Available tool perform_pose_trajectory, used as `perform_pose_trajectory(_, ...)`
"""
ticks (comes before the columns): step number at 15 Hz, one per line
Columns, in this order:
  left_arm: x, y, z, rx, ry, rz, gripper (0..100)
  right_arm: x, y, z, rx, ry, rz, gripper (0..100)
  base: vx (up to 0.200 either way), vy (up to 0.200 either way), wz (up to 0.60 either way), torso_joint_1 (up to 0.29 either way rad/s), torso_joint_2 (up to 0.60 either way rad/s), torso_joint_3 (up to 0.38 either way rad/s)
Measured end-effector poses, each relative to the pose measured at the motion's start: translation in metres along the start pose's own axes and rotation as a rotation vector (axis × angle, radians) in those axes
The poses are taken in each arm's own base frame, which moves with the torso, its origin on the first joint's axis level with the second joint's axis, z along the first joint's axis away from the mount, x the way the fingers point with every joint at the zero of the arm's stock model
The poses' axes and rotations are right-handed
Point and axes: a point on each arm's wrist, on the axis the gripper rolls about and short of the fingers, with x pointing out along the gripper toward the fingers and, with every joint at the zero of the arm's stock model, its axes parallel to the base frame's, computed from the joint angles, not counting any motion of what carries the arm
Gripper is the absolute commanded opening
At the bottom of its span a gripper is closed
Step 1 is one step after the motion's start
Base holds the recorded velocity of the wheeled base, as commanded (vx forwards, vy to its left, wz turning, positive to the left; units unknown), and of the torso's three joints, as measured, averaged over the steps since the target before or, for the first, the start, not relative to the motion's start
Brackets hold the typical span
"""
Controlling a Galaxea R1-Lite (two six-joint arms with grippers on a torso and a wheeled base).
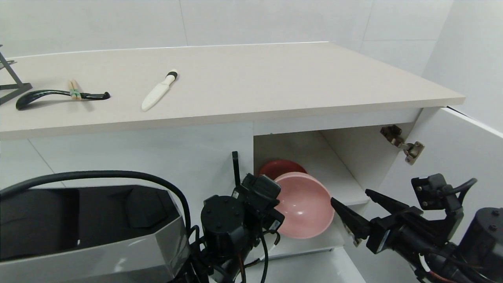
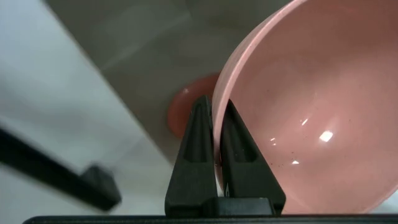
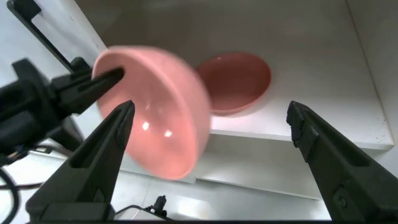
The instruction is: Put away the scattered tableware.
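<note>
White cabinet (image 1: 353,157) under the desk (image 1: 275,78): one pink bowl (image 1: 304,206) at its opening, rim pinched by the left tool (image 2: 214,121); one red bowl (image 1: 279,167) behind it; right tool (image 1: 349,195) beside it, spread wide, empty.

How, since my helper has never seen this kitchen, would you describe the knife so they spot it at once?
Look at the beige countertop above the open white cabinet. On its left part lies a cream-white knife with a black band by its handle. Unlike the black curved spoon and wooden chopsticks further left, it is pale, straight and lies alone.
</note>
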Motion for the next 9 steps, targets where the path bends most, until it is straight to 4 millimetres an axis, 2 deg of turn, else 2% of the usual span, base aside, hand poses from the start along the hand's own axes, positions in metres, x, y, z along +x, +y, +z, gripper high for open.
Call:
perform_pose_trajectory(4,0.016,-0.008,0.015,-0.036,-0.057,0.076,0,0.003,-0.002,-0.002,0.002,0.008,-0.015,100,0.0,0.0,0.0,0.0,0.0,0.0)
perform_pose_trajectory(9,0.022,-0.02,0.023,-0.063,-0.098,0.065,0,0.023,-0.02,-0.003,0.027,0.011,-0.11,100,0.0,0.0,0.0,0.0,0.0,0.0)
